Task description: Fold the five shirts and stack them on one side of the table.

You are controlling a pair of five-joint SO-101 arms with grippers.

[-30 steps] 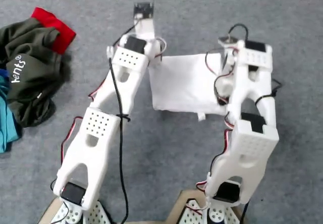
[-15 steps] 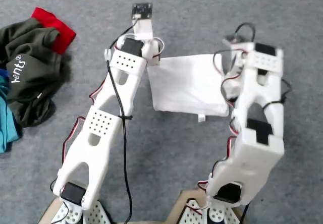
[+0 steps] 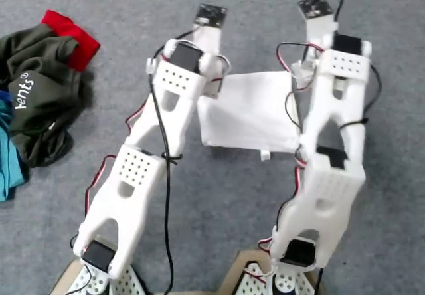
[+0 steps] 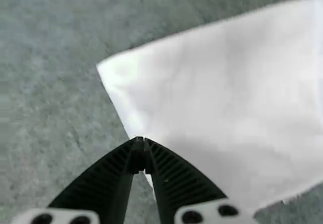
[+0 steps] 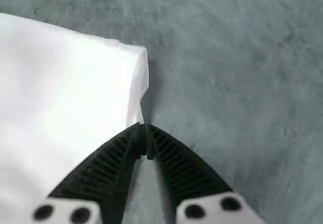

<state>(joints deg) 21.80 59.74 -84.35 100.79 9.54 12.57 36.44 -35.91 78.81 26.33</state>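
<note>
The left gripper (image 4: 139, 142) is closed, its black ribbed jaws tip to tip right at the side edge of the folded white shirt (image 4: 227, 108), just short of a far corner. The right gripper (image 5: 144, 128) is closed in the same way at the opposite side edge, near the other far corner. I cannot tell whether either one has cloth pinched between its tips.

The shirt lies flat as a neat rectangle in the middle of the grey table (image 3: 219, 195), between the two arms. It looks light, soft and limp, so it would likely sag and unfold if lifted by one point. Taking both far corners through all layers seems the safest hold.

A small white tag (image 3: 265, 155) sticks out at its near edge, its print too small to tell. Well apart on the table's left side lies an unfolded heap: a dark green shirt (image 3: 40, 82) with white lettering, a red garment (image 3: 70, 36) and a teal garment (image 3: 8, 162).
</note>
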